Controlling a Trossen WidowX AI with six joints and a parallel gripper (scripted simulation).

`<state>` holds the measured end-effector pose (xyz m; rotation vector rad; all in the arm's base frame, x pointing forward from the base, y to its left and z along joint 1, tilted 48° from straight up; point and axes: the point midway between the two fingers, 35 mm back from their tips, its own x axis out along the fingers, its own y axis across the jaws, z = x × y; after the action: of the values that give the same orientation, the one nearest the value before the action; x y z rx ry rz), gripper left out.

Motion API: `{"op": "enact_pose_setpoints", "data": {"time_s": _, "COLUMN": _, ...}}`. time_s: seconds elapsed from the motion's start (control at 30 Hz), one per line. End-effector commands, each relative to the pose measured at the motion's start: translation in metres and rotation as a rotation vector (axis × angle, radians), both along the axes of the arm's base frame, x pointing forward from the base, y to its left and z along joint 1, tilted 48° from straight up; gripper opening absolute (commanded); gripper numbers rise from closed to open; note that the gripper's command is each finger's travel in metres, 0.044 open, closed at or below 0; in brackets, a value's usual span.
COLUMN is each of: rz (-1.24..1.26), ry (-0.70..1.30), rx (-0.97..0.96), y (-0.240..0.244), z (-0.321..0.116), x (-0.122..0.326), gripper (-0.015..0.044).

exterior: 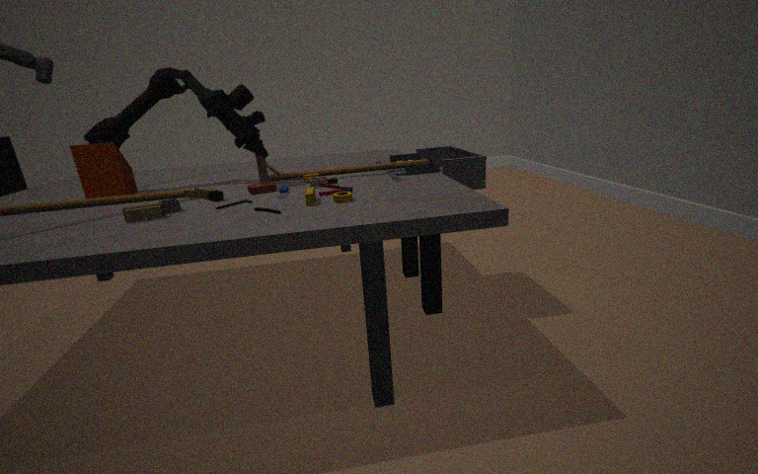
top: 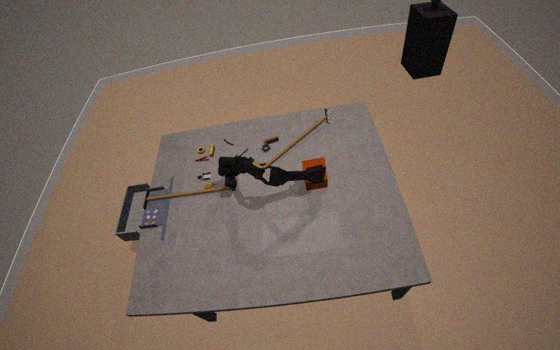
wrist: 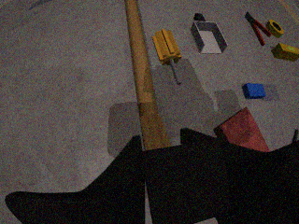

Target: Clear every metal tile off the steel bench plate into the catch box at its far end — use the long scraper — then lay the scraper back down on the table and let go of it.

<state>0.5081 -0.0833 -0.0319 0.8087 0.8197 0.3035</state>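
My gripper (top: 231, 187) (exterior: 264, 154) (wrist: 161, 138) is shut on the rear end of the long scraper (top: 185, 192) (exterior: 346, 169) (wrist: 135, 47), at its upright wooden grip. The wooden handle runs away to a dark crosswise head at the far edge of the steel plate (top: 162, 214), next to the catch box (top: 125, 210) (exterior: 466, 170). The head covers the side of the plate toward the loose tools. Several small pale metal tiles (top: 148, 216) lie on the other side of the plate, one of them orange-tinted. No tiles can be made out inside the box; its floor is unclear.
A second long-handled tool (top: 294, 140) (exterior: 100, 199) lies behind the arm. Beside the scraper handle lie a yellow-orange object (top: 208, 185) (wrist: 166, 45), a grey tray (wrist: 210, 42), a red block (wrist: 245, 131), a blue block (wrist: 253, 91), red pliers (top: 202, 158) and yellow tape (top: 200, 150).
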Motion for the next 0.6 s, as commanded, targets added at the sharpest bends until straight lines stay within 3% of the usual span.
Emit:
{"op": "enact_pose_setpoints", "data": {"time_s": 0.0, "rz": -0.006, "ry": -0.004, "rx": -0.003, "y": -0.0020, "z": 0.0012, "x": 0.0067, "gripper": 0.0000}}
{"op": "enact_pose_setpoints", "data": {"time_s": 0.57, "rz": 0.000, "ry": 0.000, "rx": 0.000, "y": 0.0001, "z": 0.0002, "x": 0.0045, "gripper": 0.0000}}
